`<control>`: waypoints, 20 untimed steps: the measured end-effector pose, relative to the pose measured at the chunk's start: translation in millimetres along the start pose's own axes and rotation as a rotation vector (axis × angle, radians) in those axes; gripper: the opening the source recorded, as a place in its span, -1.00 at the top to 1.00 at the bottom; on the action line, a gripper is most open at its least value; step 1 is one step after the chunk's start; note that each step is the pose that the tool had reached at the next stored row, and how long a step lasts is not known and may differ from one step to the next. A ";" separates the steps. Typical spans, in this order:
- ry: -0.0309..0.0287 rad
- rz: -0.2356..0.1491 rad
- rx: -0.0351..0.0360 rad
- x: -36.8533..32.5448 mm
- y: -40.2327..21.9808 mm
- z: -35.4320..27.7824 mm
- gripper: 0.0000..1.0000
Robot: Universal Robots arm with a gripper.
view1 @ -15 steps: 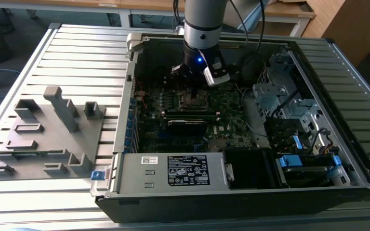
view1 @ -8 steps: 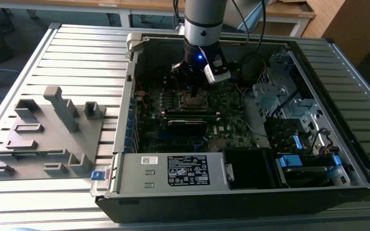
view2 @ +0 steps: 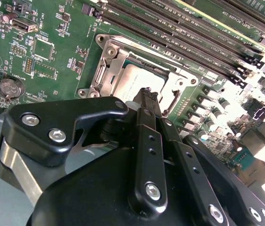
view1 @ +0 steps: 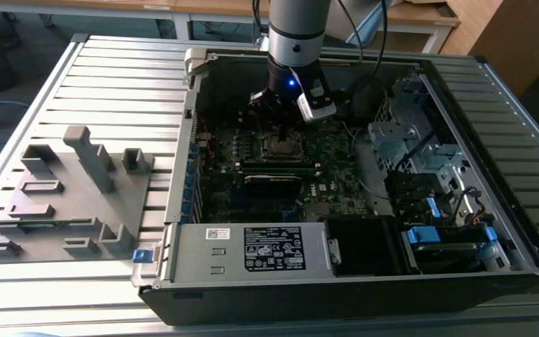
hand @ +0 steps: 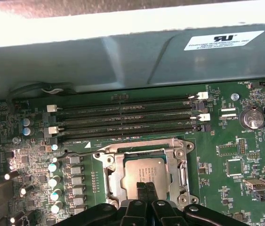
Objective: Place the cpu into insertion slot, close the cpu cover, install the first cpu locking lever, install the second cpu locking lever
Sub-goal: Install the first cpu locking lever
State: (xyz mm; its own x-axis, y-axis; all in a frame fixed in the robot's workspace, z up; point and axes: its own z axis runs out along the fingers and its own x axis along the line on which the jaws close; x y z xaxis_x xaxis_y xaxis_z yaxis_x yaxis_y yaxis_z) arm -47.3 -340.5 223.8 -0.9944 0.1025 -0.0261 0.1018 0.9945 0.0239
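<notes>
The cpu [hand: 144, 170] lies flat in the insertion slot [hand: 111, 172] in the first wrist view, dull silver top up, with the thin silvery frame on every side of it. The gripper [hand: 147, 187] is right over it. Its two black fingers are pressed together with nothing pinched between them, and the tips sit over one edge of the chip's top. I cannot tell whether they are touching it or just above it. Beyond the socket run the long black memory slots [hand: 123, 115], and a coin battery [hand: 251, 117] sits well apart on the green motherboard [hand: 226, 188].

Now the second wrist view, looking along the black fingers. Here too the gripper [view2: 148, 95] is closed to a narrow point that ends over the cpu [view2: 133, 77]. The chip is squarely inside the insertion slot [view2: 103, 70], and the memory slots [view2: 179, 42] run just beside the socket.

Last, the exterior view. The arm [view1: 297, 28] comes straight down into the open computer case [view1: 344, 298], which rests on a slatted metal table [view1: 110, 77]. The gripper [view1: 282, 126] hangs just above the insertion slot [view1: 283, 146], near the middle of the board. Towards the exterior view's left, a grey fixture [view1: 64, 189] stands on the table, close beside the case.
</notes>
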 end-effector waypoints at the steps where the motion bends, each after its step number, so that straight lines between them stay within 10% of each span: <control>1: 0.0000 0.000 0.0000 0.0 0.0 0.0 0.79; 20: 0.0001 0.000 0.0002 4.0 -0.3 -4.8 0.79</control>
State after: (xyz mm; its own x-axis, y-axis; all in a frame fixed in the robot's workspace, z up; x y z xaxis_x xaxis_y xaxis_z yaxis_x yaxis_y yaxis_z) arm -51.5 -340.5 228.5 -0.9944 0.1024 -0.0260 0.1018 0.9945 0.0237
